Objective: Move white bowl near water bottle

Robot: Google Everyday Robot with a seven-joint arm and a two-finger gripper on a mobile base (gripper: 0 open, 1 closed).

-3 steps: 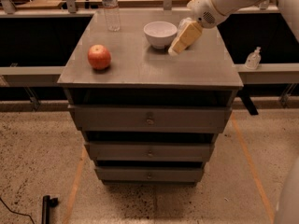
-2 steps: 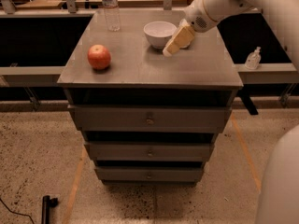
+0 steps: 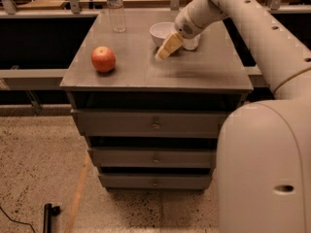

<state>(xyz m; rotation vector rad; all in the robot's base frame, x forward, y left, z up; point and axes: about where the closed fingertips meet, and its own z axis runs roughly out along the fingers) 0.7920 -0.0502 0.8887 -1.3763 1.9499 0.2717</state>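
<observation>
The white bowl (image 3: 161, 32) stands upright at the back middle of the grey cabinet top (image 3: 146, 74). The water bottle (image 3: 115, 9), clear with a pale label band, stands at the back left, about a bowl's width left of the bowl. My gripper (image 3: 165, 48), at the end of the white arm (image 3: 228, 8) coming from the upper right, points down and left. Its tan tip is low over the top, just in front of the bowl, close to the rim. It holds nothing that I can see.
A red apple (image 3: 103, 59) sits on the left front part of the top. The cabinet has several drawers (image 3: 155, 126) below. My white upper arm fills the lower right. A rail (image 3: 29, 74) runs along the left.
The gripper has swung left and lower, from the bowl's right side to its front. The bowl, bottle and apple have not moved on the top.
</observation>
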